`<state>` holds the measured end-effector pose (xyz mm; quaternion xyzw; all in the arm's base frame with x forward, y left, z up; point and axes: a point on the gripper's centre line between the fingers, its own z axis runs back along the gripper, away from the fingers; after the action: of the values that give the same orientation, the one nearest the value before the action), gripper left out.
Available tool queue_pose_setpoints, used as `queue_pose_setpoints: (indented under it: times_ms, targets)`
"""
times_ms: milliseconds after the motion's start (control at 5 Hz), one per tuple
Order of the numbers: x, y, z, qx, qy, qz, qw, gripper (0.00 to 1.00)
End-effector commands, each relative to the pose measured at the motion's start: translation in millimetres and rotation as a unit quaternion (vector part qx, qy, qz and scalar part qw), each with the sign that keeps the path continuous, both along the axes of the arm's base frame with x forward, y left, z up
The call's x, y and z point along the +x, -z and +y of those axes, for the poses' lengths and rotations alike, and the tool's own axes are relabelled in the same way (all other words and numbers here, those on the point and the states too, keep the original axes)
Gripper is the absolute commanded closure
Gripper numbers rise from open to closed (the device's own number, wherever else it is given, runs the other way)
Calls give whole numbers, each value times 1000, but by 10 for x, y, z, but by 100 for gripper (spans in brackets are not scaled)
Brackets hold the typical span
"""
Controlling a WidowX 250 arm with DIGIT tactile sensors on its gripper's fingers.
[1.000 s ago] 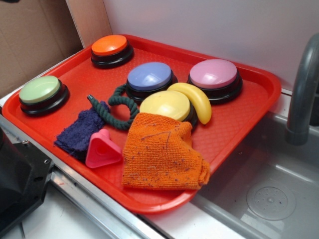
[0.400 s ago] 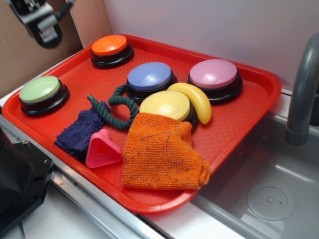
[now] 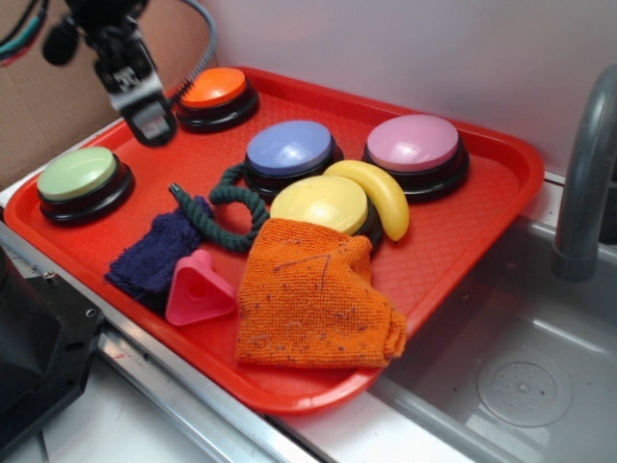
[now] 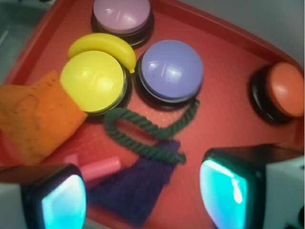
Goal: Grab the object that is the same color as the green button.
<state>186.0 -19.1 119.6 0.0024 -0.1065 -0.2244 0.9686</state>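
Now approaching: my claw (image 3: pixel 152 125) hangs spread and empty; next I drop toward four o'clock onto the green rope (image 3: pixel 224 217)

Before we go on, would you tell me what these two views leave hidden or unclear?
- Green button: out of the wrist view's frame.
- Rope toy: in the exterior view its far loop runs behind the blue button; in the wrist view it blurs where it lies on the purple cloth.
- Pink triangular piece: in the wrist view, partly hidden by a finger.
- End effector: jaw gap unreadable in the exterior view.
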Motion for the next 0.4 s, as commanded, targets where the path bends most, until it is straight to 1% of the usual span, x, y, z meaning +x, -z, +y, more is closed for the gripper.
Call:
queue_pose_setpoints:
  times_ms: [0,200]
  targets:
    - [222,318,-66,2,79,-32,996,0]
    - [220,524,-86,1,109,-32,993,0]
